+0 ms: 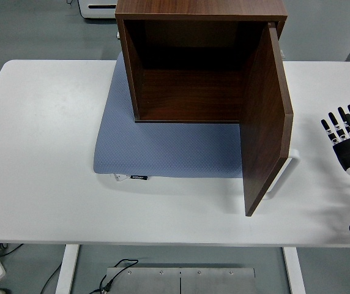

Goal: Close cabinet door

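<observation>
Brown wooden cabinet [193, 67] at worktop [40, 153] centre on a blue-grey mat [163, 147], interior bare. One door [267, 116], swung wide open, jutting toward the worktop's near edge. Plenty of white surface left of the cabinet and in front. One right hand [346, 138] right of the door, well apart from it, fingers spread, holding nothing. White handle [285, 171] behind the door's lower edge.

cabinet [187, 67] door [265, 116] open, rt hand [346, 136] spread — apart
</observation>
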Controlling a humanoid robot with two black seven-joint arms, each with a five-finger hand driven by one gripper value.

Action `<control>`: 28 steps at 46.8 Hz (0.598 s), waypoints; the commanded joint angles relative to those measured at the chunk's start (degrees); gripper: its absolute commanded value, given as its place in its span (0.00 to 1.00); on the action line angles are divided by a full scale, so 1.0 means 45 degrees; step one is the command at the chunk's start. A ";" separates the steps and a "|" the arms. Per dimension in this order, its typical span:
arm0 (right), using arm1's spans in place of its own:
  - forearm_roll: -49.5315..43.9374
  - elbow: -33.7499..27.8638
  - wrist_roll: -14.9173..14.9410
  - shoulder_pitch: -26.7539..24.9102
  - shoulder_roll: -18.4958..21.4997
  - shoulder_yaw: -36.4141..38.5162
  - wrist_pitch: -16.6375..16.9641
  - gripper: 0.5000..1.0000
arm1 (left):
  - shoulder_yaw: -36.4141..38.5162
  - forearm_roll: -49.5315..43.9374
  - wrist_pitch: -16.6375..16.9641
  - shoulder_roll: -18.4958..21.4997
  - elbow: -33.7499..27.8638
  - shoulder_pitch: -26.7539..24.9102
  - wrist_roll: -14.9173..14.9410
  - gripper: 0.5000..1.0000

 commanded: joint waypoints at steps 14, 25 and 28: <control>0.0000 -0.0001 0.0000 0.0020 -0.0045 -0.0018 0.0001 1.00 | -0.0001 -0.0004 0.0002 0.0000 0.0000 -0.0039 0.0000 1.00; 0.0000 -0.0001 0.0000 0.0020 -0.0123 -0.0018 0.0001 1.00 | -0.0001 -0.0004 0.0002 0.0000 0.0000 -0.0039 0.0000 1.00; 0.0000 -0.0001 0.0000 0.0001 -0.0143 -0.0018 0.0001 1.00 | -0.0001 -0.0004 0.0002 0.0000 0.0000 -0.0039 0.0000 1.00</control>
